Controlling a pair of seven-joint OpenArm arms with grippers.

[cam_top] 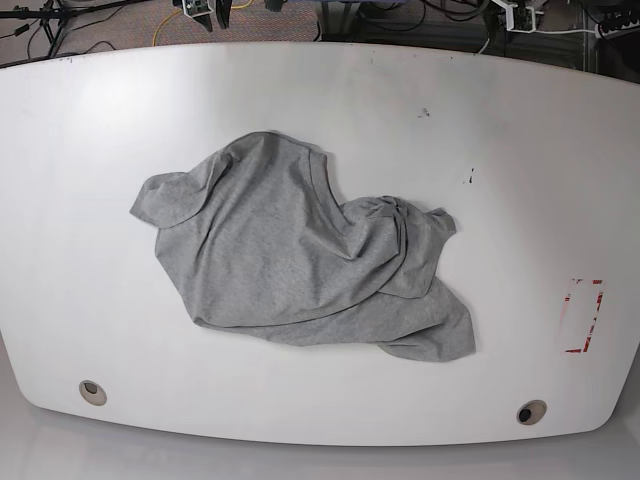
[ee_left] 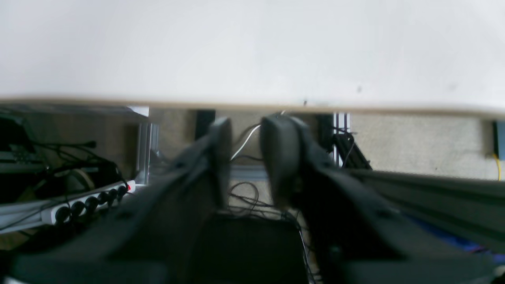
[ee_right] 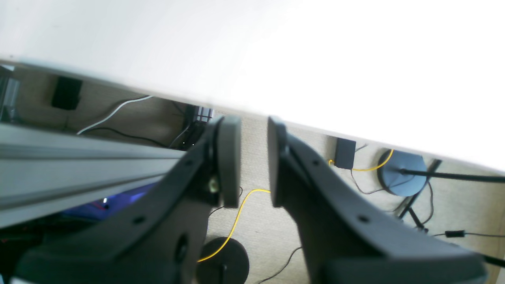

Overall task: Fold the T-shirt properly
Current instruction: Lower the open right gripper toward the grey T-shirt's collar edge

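Wrist views blurred, overexposed, base sharp

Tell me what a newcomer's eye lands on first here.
The crumpled grey T-shirt heaped near the middle of the white table, unfolded. Then the dark left pincer and right pincer, each empty beside the table's edge with a narrow gap showing.

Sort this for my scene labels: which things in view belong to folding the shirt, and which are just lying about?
Belongs to the job:
- T-shirt, crumpled on the table
- left gripper, empty
- right gripper, empty

Just lying about:
- red-marked rectangle on the table
- power strip
- yellow cable on the floor
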